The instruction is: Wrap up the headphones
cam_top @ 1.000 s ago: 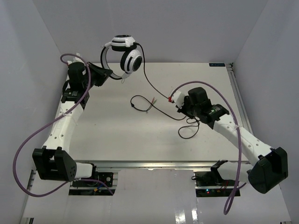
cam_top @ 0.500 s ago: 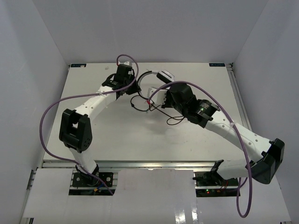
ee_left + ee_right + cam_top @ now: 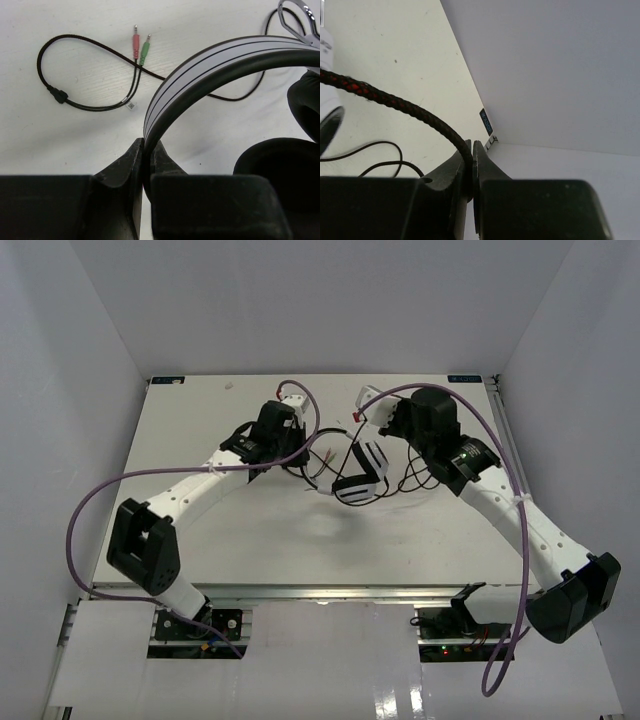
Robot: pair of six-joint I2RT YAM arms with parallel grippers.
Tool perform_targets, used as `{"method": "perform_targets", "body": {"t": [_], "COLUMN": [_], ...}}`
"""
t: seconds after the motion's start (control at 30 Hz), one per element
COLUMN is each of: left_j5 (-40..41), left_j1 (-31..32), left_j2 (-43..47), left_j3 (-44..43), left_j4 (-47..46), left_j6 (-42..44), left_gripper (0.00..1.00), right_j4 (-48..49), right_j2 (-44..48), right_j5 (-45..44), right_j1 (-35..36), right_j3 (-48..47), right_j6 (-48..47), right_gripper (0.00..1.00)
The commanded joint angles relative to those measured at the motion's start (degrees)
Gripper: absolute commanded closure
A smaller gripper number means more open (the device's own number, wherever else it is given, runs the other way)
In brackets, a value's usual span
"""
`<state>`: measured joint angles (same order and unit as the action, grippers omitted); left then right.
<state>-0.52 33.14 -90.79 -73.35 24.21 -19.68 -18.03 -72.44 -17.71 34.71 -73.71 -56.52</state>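
Note:
The headphones (image 3: 358, 480) hang just over the middle of the table, white earcups with black pads. My left gripper (image 3: 148, 145) is shut on the headband (image 3: 210, 60), which arcs up and to the right toward the black ear pads (image 3: 280, 165). In the top view the left gripper (image 3: 305, 453) is just left of the earcups. My right gripper (image 3: 472, 152) is shut on the braided black-and-red cable (image 3: 395, 102); in the top view it (image 3: 386, 428) is just behind and right of the headphones. The cable's pink and green plugs (image 3: 140, 45) lie on the table.
Loose loops of thin black cable (image 3: 420, 475) lie on the white table (image 3: 200, 410) under and right of the headphones. Purple robot cables (image 3: 95, 510) arch over both arms. White walls close in the sides and back; a small label (image 3: 486, 121) marks the table's far edge.
The left arm has carried the headphones from high at the back left down to the table's middle. The right gripper, still on the cable, has moved toward the back centre.

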Motion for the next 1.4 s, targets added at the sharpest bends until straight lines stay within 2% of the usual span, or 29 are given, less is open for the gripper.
{"method": "perform_targets", "body": {"t": [0.0, 0.33, 0.57, 0.7, 0.93, 1.0, 1.17, 1.27, 1.37], "left_j5": [-6.66, -16.99, -18.53, -18.52, -20.3, -20.31, -19.42, -18.14, -16.93], "left_j1": [0.97, 1.4, 1.4, 1.4, 1.4, 1.4, 1.4, 1.4, 1.4], "left_j2": [10.58, 19.79, 22.12, 21.5, 21.1, 21.0, 20.18, 19.47, 19.11], "left_j3": [2.13, 8.82, 11.34, 10.43, 9.26, 8.24, 3.29, -1.04, -4.38], "left_j4": [-6.9, -12.29, -17.46, -18.18, -20.95, -21.32, -19.45, -15.85, -12.98], "left_j6": [3.56, 1.86, -4.8, -7.15, -11.46, -12.74, -13.95, -13.51, -13.0], "left_gripper": [1.0, 1.0, 1.0, 1.0, 1.0, 1.0, 1.0, 1.0, 1.0], "right_j4": [2.91, 0.22, 1.21, 3.1, 5.05, 6.75, 12.72, 16.84, 21.27], "right_j2": [0.15, -5.09, -4.29, -2.48, -2.44, -2.7, -4.32, -5.92, -7.57], "right_j5": [9.2, 25.45, 45.14, 54.65, 62.32, 64.85, 71.46, 74.17, 76.31], "right_j1": [-3.05, -11.2, -16.55, -16.84, -17.05, -17.32, -17.66, -17.58, -17.57], "right_j3": [-0.52, -4.36, -2.29, 0.35, 2.19, 2.96, 4.62, 5.61, 7.01], "right_j6": [1.38, 14.19, 25.76, 28.92, 33.01, 35.36, 42.25, 45.41, 47.93], "right_gripper": [0.92, 0.92, 0.92, 0.92, 0.86, 0.81, 0.5, 0.41, 0.37]}}
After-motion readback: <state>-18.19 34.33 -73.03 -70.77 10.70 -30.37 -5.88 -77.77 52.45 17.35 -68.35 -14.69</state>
